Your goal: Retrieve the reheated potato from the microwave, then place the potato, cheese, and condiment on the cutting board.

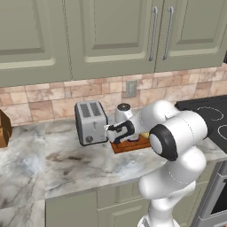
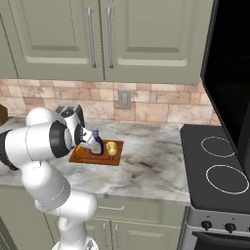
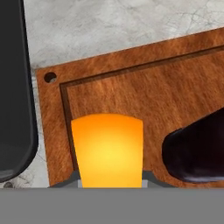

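Potato and bottle stand on the cutting board; the gripper, clamped on the cheese, holds it over the board, unreleased.

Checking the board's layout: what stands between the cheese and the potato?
The condiment stands between cheese and potato on the cutting board, in the right base view.

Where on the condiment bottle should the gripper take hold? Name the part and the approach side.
Probably its purple body below the white cap, from above: the condiment bottle stands upright on the cutting board, and the potato close beside it crowds a sideways approach.
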